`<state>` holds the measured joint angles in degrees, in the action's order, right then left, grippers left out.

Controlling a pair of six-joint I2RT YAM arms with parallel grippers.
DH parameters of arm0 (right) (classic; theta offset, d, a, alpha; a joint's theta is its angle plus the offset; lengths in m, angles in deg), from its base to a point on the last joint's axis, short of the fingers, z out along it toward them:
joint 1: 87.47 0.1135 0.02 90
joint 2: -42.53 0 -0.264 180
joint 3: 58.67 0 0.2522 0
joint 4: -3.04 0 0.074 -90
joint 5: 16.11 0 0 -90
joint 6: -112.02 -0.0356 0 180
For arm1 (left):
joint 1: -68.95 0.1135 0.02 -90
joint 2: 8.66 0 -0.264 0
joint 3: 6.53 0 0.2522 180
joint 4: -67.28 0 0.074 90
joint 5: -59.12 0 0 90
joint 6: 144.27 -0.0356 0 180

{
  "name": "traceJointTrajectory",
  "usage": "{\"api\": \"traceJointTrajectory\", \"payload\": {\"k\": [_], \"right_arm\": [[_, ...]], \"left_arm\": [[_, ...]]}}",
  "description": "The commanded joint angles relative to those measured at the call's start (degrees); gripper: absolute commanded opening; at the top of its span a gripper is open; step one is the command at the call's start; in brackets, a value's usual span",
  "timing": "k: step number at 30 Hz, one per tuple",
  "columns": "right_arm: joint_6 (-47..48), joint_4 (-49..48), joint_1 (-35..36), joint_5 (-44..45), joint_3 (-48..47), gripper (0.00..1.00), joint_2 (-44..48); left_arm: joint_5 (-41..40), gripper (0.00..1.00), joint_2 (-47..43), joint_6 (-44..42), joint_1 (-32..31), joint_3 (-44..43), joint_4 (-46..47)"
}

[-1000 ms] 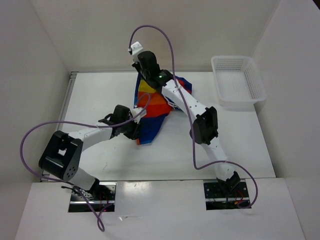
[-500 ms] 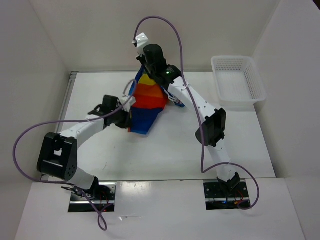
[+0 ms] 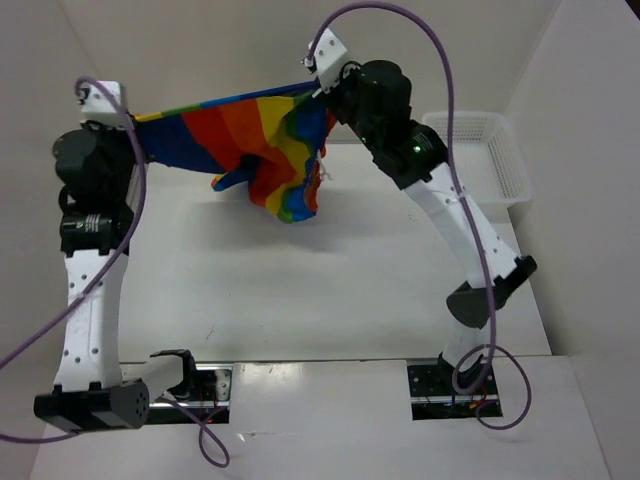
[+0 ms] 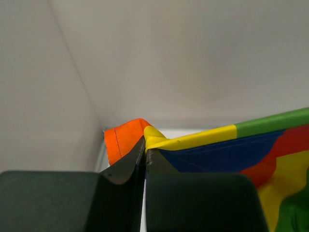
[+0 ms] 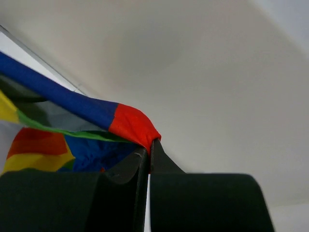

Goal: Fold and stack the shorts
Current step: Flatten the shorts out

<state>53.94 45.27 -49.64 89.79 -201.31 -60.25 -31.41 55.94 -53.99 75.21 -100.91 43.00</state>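
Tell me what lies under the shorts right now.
The shorts hang in the air between the left tool and right tool; beneath them only white table shows. The table strip behind the drooping cloth is covered.

Left wrist view: shorts (image 4: 217, 154) run off right edge. Top view: right arm (image 3: 455, 215) hides basket's (image 3: 497, 150) left side.

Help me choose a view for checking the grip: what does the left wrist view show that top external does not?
Only left wrist: up close, the left jaws shut tight on an orange-and-yellow corner of the shorts. Only top external: the shorts strung between the left jaws and the right jaws, hanging above the table, and the basket at the right. Both: the striped shorts, with their top edge pulled taut.
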Motion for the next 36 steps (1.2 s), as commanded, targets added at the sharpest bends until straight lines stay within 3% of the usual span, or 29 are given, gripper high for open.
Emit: {"api": "traceJointTrajectory", "payload": {"k": [1, 5, 9, 13, 18, 22, 25, 32, 36], "right_arm": [[5.78, 0.09, -0.47, 0.18, 0.12, 0.0, 9.52], [3.86, 4.83, -0.47, -4.53, 0.73, 0.0, 12.08], [-0.36, 10.9, -0.47, -9.22, -4.35, 0.0, 12.78], [-2.74, 15.46, -0.47, -12.72, -13.91, 0.0, 11.21], [-6.61, 18.29, -0.47, -17.48, -15.52, 0.0, 11.2], [-7.93, 14.78, -0.47, -13.1, -18.43, 0.0, 7.87], [-8.63, 9.86, -0.47, -6.62, -16.16, 0.0, 4.0], [-13.29, 4.93, -9.61, -2.73, -9.28, 0.0, -11.28], [-16.53, 4.92, -11.28, 0.35, -16.3, 0.0, -22.62]], "left_arm": [[-5.88, 0.0, -4.82, -0.27, 4.02, -3.75, 0.6], [-3.51, 0.0, -10.53, -0.27, 4.72, -5.42, 0.07], [-4.03, 0.0, -11.78, -0.27, 4.72, -8.58, 1.99], [-4.83, 0.0, -9.41, -0.27, 5.25, -14.56, 3.4], [-3.68, 0.0, -4.32, -0.27, 5.25, -19.22, 4.46], [-1.41, 0.0, 7.18, -0.27, 5.25, -26.85, 5.69], [-1.4, 0.0, 17.44, -0.27, 2.45, -34.86, 0.34], [-1.92, 0.0, 32.33, -0.27, -1.87, -32.67, 1.11], [-3.68, 0.0, 39.63, -0.27, -2.39, -33.37, 3.32]]}}
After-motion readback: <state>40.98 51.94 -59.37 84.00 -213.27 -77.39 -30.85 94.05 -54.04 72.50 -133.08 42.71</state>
